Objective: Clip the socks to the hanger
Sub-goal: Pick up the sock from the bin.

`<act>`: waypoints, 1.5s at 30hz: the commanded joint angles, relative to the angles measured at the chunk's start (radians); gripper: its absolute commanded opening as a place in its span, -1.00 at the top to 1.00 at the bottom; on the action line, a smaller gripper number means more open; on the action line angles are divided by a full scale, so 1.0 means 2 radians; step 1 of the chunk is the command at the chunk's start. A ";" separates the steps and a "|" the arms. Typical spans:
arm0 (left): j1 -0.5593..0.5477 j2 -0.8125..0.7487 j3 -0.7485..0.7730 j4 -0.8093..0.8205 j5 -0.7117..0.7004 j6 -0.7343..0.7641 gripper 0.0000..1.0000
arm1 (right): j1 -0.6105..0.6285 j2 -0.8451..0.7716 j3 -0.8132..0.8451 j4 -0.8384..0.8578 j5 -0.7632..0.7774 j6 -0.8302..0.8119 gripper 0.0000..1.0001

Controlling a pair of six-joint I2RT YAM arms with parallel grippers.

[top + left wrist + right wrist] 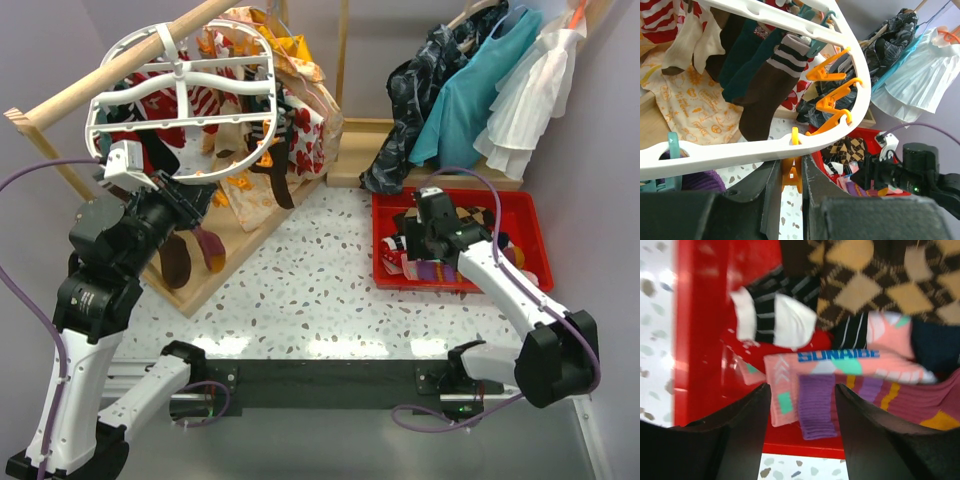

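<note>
Socks (742, 70) hang clipped along the far side of the hanger (740, 150), a large white plastic oval with spokes across its middle. It sits up by the wooden rail (120, 62) at the far left of the table (320, 290). Among the hanging ones are a brown sock (775, 85) with a pale striped cuff, a dark teal one next to it, and a cream sock (682, 45) further along. Three free orange clips (835, 97) dangle from the curved rim, with a teal clip (672, 145) on the near rim.

The left gripper (791, 185) is under the near rim, its fingers squeezed together on an orange clip (792, 170) that hangs from a hole in the frame.

More socks lie heaped in the red bin (705, 315) on the right side of the table: a brown and tan argyle sock (875, 285), a black-and-white striped sock (770, 305), a pink sock (840, 365) with blue lettering, and a purple-cuffed sock (817, 405). The right gripper (802, 395) hovers over this pile with its fingers apart and nothing between them, the purple cuff lying below the gap.
</note>
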 commanded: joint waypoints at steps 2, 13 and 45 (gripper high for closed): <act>0.002 -0.004 -0.008 0.017 0.001 0.007 0.83 | -0.054 -0.001 -0.052 0.007 -0.055 0.041 -0.11; 0.002 -0.002 -0.010 0.018 0.003 0.007 0.83 | -0.092 0.032 -0.092 0.033 -0.114 0.065 0.03; 0.002 -0.004 -0.006 0.020 0.010 0.003 0.85 | -0.097 -0.032 -0.059 0.045 -0.081 0.068 1.00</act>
